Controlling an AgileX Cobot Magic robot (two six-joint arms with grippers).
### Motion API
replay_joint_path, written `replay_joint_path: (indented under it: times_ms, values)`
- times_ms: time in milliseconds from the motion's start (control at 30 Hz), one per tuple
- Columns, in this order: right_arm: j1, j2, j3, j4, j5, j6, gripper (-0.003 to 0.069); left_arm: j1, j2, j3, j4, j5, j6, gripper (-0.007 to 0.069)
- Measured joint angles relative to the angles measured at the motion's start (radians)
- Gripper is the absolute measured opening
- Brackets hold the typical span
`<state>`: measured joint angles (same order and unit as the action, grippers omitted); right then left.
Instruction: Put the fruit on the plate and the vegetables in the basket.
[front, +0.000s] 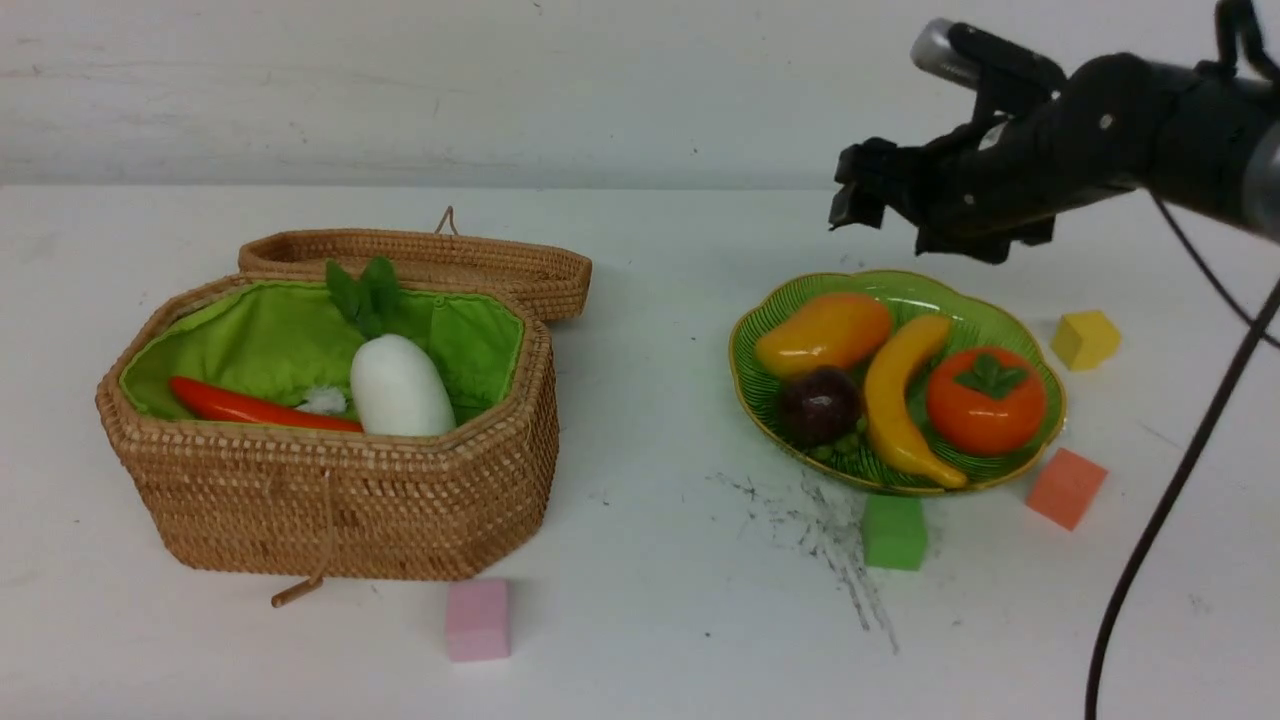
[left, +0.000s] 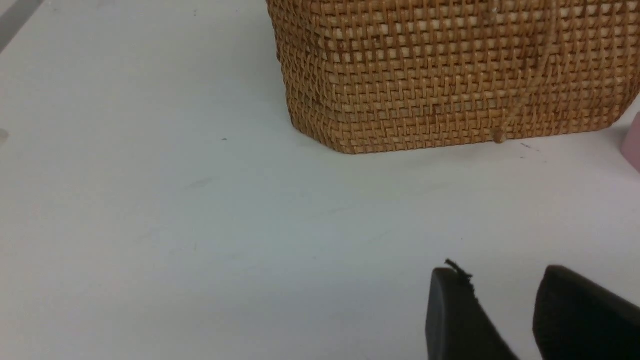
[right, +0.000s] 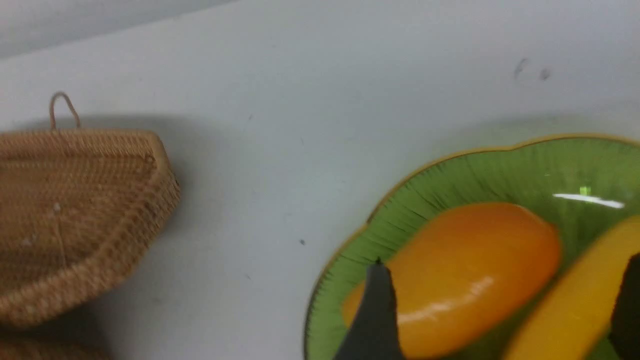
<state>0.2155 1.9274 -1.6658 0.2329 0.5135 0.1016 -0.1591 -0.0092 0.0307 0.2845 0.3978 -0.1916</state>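
Green plate (front: 1040, 370) holds all fruit; radish (front: 400, 388) + pepper (front: 250, 408) in basket (front: 330, 500). Right fingers (right: 500, 310) spread, empty, above mango (front: 825, 333). Left fingers (left: 445, 310) apart, empty, near desk (left: 175, 200).

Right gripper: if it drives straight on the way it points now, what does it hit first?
Probably the yellow-orange mango on the ribbed green plate: in the wrist view, the open right gripper frames it. Depth is uncertain.

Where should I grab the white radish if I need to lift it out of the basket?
Grip the white radish across its rounded white body, coming from above. It stands tilted against the basket lining, leafy top toward the lid, and the red pepper lies close on its left, so probably close the fingers front-to-back.
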Motion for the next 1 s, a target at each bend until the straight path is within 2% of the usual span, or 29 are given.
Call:
replay_joint_path:
  times_ms: [133,167,200,233,267,333,367,400,667,1000]
  values:
    - [0.0,-0.117,0.0,-0.126,0.163,-0.067,0.0456,0.0,0.0,0.0,0.0,0.0,0.0,0.0238]
    - [0.0,-0.164,0.0,-0.162,0.228,-0.076,0.0405,0.0,0.0,0.0,0.0,0.0,0.0,0.0238]
    - [0.0,-0.242,0.0,-0.197,0.334,-0.086,0.0313,0.0,0.0,0.0,0.0,0.0,0.0,0.0239]
    - [0.0,-0.271,0.0,-0.201,0.373,-0.088,0.0276,0.0,0.0,0.0,0.0,0.0,0.0,0.0239]
    - [0.0,-0.331,0.005,-0.197,0.441,-0.09,0.0185,0.0,0.0,0.0,0.0,0.0,0.0,0.0239]
    - [0.0,-0.429,0.041,-0.157,0.522,-0.09,0.0059,0.0,0.0,0.0,0.0,0.0,0.0,0.0239]
    - [0.0,-0.438,0.041,-0.157,0.527,-0.09,0.0059,0.0,0.0,0.0,0.0,0.0,0.0,0.0239]
    - [0.006,-0.525,0.11,-0.111,0.56,-0.09,0.0001,0.0,0.0,0.0,0.0,0.0,0.0,0.0239]
    - [0.021,-0.832,0.457,-0.057,0.628,-0.091,-0.0008,0.0,0.0,0.0,0.0,0.0,0.0,0.0239]
    - [0.021,-1.041,0.574,-0.056,0.741,-0.091,-0.0008,0.0,0.0,0.0,0.0,0.0,0.0,0.0239]
